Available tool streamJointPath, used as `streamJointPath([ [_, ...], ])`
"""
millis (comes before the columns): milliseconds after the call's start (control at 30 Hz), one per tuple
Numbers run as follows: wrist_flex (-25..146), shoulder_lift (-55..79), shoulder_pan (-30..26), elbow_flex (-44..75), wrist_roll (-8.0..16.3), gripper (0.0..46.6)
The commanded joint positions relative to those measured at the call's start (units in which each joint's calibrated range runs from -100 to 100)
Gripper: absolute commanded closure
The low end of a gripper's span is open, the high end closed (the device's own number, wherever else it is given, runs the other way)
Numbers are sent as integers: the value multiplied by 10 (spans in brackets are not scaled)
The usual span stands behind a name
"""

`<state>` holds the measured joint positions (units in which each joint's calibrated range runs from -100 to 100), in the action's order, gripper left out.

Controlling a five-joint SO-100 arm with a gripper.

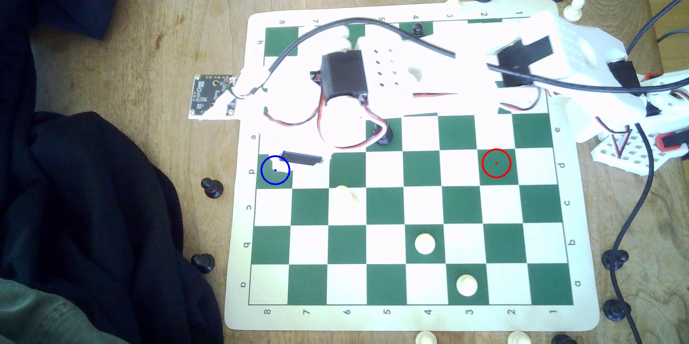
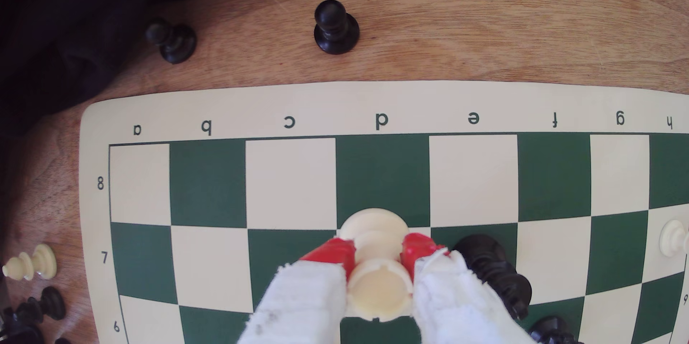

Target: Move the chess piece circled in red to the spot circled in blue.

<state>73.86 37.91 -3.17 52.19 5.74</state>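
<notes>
step: place | gripper [image 2: 378,254] clamped on the rook [image 2: 378,284], its base low over the near edge of the spot [image 1: 275,170] | judgement: carry it a little further onto the square's centre, lower straight, release only when seated | risk: black piece [image 2: 492,273] just beside the rook

The white arm [image 1: 373,68] extends from the exterior view's right across the upper half of the chessboard [image 1: 410,318]. Its gripper [image 1: 277,163] sits over the blue-ringed spot [image 1: 275,170] on square d8. The red ring [image 1: 496,163] encloses a bare green square at d2.
</notes>
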Motion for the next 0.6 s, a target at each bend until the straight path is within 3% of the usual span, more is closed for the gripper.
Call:
streamJointPath([
  [0,-11,16,5,93,-7,463],
  [100,-7,63,11,147,-16,463],
  [567,-54,116,10,173,-15,463],
])
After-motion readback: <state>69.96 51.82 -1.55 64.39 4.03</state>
